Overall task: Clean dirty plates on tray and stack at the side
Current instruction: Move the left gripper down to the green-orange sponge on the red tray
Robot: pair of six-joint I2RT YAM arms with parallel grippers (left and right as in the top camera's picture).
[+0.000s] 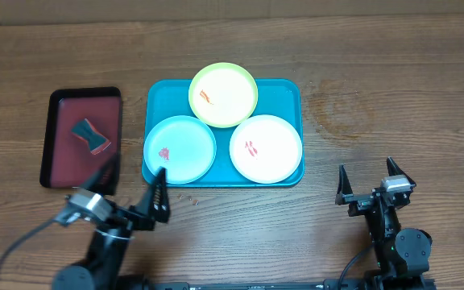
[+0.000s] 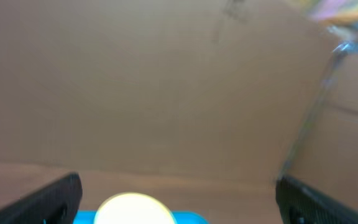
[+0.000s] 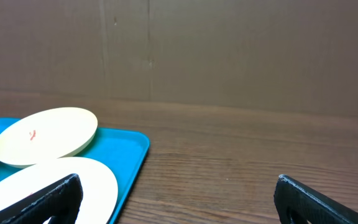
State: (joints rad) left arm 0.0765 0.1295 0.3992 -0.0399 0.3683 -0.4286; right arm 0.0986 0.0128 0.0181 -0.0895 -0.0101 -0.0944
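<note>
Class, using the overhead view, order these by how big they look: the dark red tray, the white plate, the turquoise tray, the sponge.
1. turquoise tray
2. dark red tray
3. white plate
4. sponge
All sit at about table level under the camera, so nearness barely affects this order.

The table (image 1: 377,97) was matt, grained wood. The turquoise tray (image 1: 287,91), yellow-green plate (image 1: 232,93), light blue plate (image 1: 188,145) and white plate (image 1: 276,153) looked like smooth plastic, faintly glossy.

We see a robotics lab: wooden desk (image 1: 377,89), cardboard backdrop (image 3: 229,50), left arm (image 1: 107,242) and right arm (image 1: 397,242) at its near edge.
</note>
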